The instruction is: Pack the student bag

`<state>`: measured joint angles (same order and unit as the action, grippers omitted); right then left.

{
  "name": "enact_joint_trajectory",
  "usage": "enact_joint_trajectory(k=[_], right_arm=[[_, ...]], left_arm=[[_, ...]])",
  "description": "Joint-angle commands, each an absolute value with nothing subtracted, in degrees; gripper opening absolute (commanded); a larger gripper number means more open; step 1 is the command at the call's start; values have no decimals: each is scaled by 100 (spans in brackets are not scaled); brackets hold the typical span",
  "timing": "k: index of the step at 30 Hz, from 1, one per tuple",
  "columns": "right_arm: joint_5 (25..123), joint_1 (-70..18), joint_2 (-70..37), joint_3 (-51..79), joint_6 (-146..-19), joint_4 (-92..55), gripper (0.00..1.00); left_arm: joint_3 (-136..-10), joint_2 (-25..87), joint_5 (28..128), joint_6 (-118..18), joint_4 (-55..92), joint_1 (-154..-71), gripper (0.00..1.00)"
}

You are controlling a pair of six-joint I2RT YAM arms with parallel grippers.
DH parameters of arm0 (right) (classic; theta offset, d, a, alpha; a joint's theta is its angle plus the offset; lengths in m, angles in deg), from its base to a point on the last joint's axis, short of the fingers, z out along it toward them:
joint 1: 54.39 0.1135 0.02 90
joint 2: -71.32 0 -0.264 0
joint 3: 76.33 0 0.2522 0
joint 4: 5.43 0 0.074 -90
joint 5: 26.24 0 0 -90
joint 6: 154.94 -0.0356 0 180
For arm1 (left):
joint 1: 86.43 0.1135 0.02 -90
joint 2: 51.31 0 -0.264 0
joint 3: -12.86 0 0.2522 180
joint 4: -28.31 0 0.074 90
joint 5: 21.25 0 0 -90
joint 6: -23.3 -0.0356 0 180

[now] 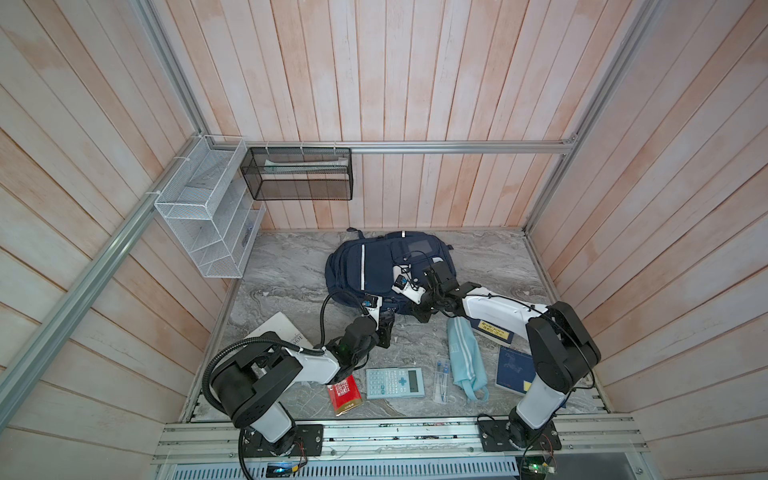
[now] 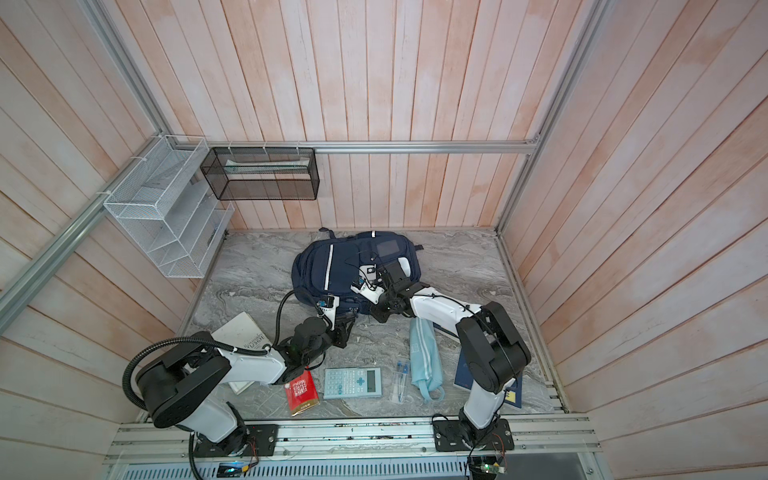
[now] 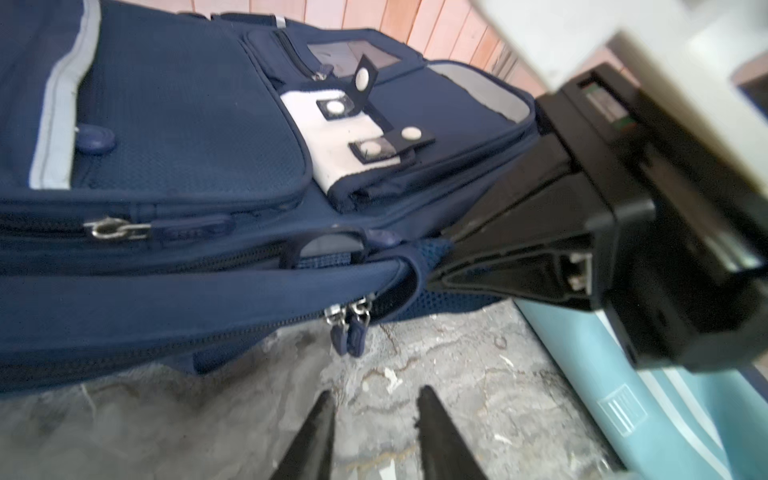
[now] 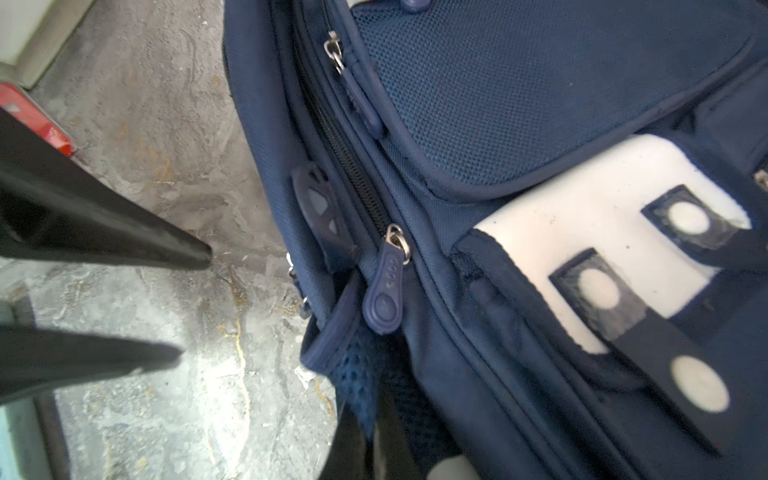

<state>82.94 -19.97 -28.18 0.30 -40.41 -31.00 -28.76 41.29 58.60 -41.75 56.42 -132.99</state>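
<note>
We judge the step in hand to be opening the student bag (image 1: 374,266), which lies flat on the tabletop (image 1: 286,266) toward the back wall, its zips closed as far as we can see. The right gripper (image 3: 436,274) has its fingers pressed together on the bag's near edge beside the mesh (an anchor, we think), while the left gripper (image 3: 376,392) hovers over bare marble, fingers (image 3: 316,432) spread and empty, just short of the twin zipper pulls (image 3: 349,328). To do this well we would take one pull between the left fingers, pinch it rather than the fabric, and draw along the zip's track while the right holds the edge taut; pulling outward would only drag the bag. What the bag holds we cannot see. The light-blue pouch (image 1: 465,357), calculator (image 1: 395,382), red booklet (image 1: 344,392) and blue notebooks (image 1: 515,370) all lie outside it. On the walls, the black mesh basket (image 1: 299,174) holds a long pale item — the white wire rack (image 1: 199,208) is too faint to read.
</note>
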Motion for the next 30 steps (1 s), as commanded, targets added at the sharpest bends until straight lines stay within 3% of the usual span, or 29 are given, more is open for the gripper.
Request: enact_joint_trajectory(k=[1,3,6,9,13,15,18,20,25,30], right_arm=[[8868,-1925,-2601,36,-4209,-2879,0],[8889,-1910,-2603,24,-4206,-2869,0],[8885,-1908,-2582,36,-4209,-2893,0],[8970,-1892,-2519,24,-4207,-2912,0],[9097,-1844,-2446,-11,-4216,-2886,0],[9147,-1836,-2410,-23,-4217,-2881,0],[9139,-1841,-2311,-103,-4218,-2856,0],[9064,-1840,-2253,-187,-4194,-2816,0],[8821,-1943,-2202,-365,-4280,-2717,0],[8878,-1989,-2207,-362,-4372,-2617,0]], left_arm=[[-2971,4425,5511,-4270,5959,-13327,32],[-3091,4587,5556,-4260,5914,-13327,25],[-3141,4755,5515,-4238,5971,-13328,23],[-3277,4789,5354,-4332,5819,-13323,12],[-3599,5031,5517,-4420,5718,-13274,21],[-3778,5195,5486,-4369,5537,-13242,21],[-3748,5166,5443,-4250,5520,-13158,12],[-3624,4978,5411,-4217,5586,-13134,0],[-3412,4578,5653,-4255,5436,-13133,0],[-3176,4502,6276,-4387,5584,-13024,17]])
